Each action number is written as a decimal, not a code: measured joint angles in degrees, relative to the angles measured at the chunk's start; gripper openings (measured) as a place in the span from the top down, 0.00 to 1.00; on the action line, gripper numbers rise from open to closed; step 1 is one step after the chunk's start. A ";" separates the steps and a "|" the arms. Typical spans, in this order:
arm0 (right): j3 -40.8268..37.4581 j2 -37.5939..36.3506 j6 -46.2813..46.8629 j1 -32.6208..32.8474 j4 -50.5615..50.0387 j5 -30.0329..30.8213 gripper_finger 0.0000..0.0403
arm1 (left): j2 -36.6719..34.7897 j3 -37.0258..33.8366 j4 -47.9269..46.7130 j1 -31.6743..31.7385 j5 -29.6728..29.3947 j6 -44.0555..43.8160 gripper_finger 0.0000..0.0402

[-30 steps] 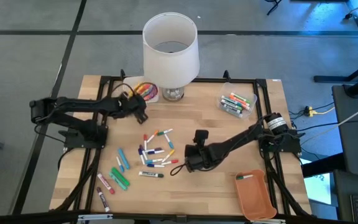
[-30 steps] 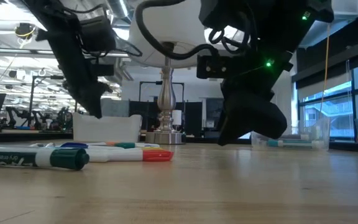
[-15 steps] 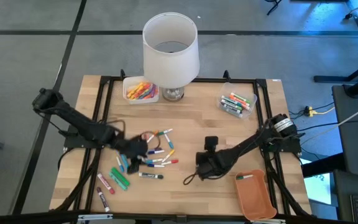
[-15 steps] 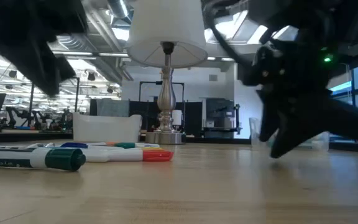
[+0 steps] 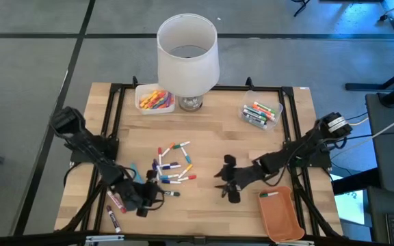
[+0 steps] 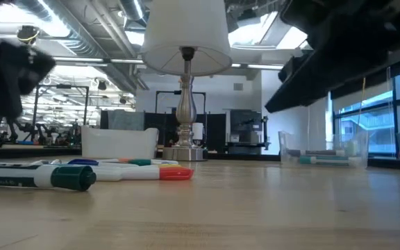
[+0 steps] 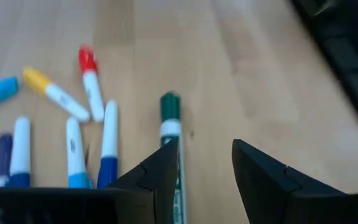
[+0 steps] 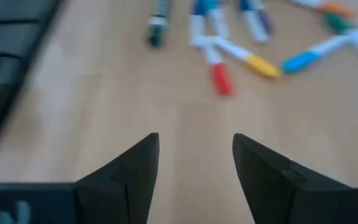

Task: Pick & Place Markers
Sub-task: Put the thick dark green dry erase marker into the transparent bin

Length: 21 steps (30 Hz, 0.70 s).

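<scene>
Low over counter (image 5: 204, 116) toward front, left of centre, left hand (image 5: 144, 202): fingers apart, empty, green-capped marker (image 7: 170, 118) lying between them. Right hand (image 5: 230, 188) over mid-counter, just beside orange tray (image 5: 280, 215): fingers apart, nothing held. Loose markers (image 5: 171, 167) scattered mid-counter; more in clear bins (image 5: 261, 113) at back edge by lamp (image 5: 187, 53).

Table (image 5: 211, 137): pale wood planks, smooth, matt. Frame (image 5: 115, 109) round it: black metal. Markers (image 5: 173, 167): smooth plastic, slight gloss. Lamp (image 6: 186, 97): shiny metal stem, matt white shade, looks like cloth. Tray (image 5: 282, 219): orange plastic. Bins (image 5: 262, 113): clear plastic.
</scene>
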 joint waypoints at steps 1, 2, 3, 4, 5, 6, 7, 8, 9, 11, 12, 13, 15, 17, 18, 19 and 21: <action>-0.34 0.29 -0.10 -0.27 2.11 -1.12 0.49 | 1.00 0.00 -0.04 0.33 0.41 -1.24 0.64; -0.54 0.37 -0.13 -0.57 3.17 -1.47 0.49 | 1.77 0.00 -0.04 0.65 1.19 -2.51 0.64; -0.69 0.37 -0.18 -0.82 2.91 -1.36 0.49 | 2.43 0.00 -0.05 1.00 2.06 -3.67 0.64; -0.74 0.39 -0.30 -1.12 2.54 -1.34 0.49 | 3.21 0.03 0.14 1.28 3.14 -4.74 0.63; -0.76 0.45 -0.30 -1.41 2.45 -1.37 0.49 | 3.87 0.07 0.02 1.55 4.47 -5.65 0.63; -0.76 0.46 -0.32 -1.72 2.45 -1.36 0.49 | 4.41 0.07 -0.49 1.79 5.52 -6.15 0.62; -0.76 0.45 -0.34 -1.91 2.69 -1.37 0.49 | 4.93 0.07 -0.76 2.08 6.44 -6.74 0.61; -0.76 0.44 -0.46 -2.09 2.88 -1.38 0.49 | 5.45 0.07 -1.37 2.36 6.82 -7.65 0.61; -0.76 0.44 -0.69 -2.20 2.91 -1.44 0.49 | 5.78 0.07 -2.65 2.67 6.84 -8.76 0.60; -0.76 0.44 -1.24 -2.28 2.83 -1.59 0.49 | 6.26 0.27 -3.61 3.29 7.01 -11.14 0.60; -0.76 0.44 -1.28 -2.28 2.87 -1.59 0.49 | 6.38 0.30 -4.18 3.45 7.01 -11.90 0.60; -0.76 0.44 -1.41 -2.28 2.90 -1.60 0.49 | 6.46 0.33 -4.37 3.64 7.04 -12.07 0.61; -0.76 0.44 -1.71 -2.28 2.89 -2.39 0.49 | 6.49 0.34 -4.36 3.84 7.21 -11.90 0.64; -0.76 0.44 -2.40 -2.30 2.89 -3.52 0.49 | 6.30 0.94 -4.74 3.85 7.66 -10.40 0.67; -0.76 0.44 -2.78 -2.30 2.89 -3.76 0.49 | 6.13 1.41 -5.35 3.85 8.06 -9.20 0.69; -0.76 0.44 -2.95 -2.30 2.89 -3.92 0.49 | 6.04 2.16 -5.88 3.86 8.69 -7.61 0.70; -0.76 0.44 -2.95 -2.30 3.00 -3.93 0.49 | 5.18 4.33 -6.27 3.86 8.84 -3.77 0.72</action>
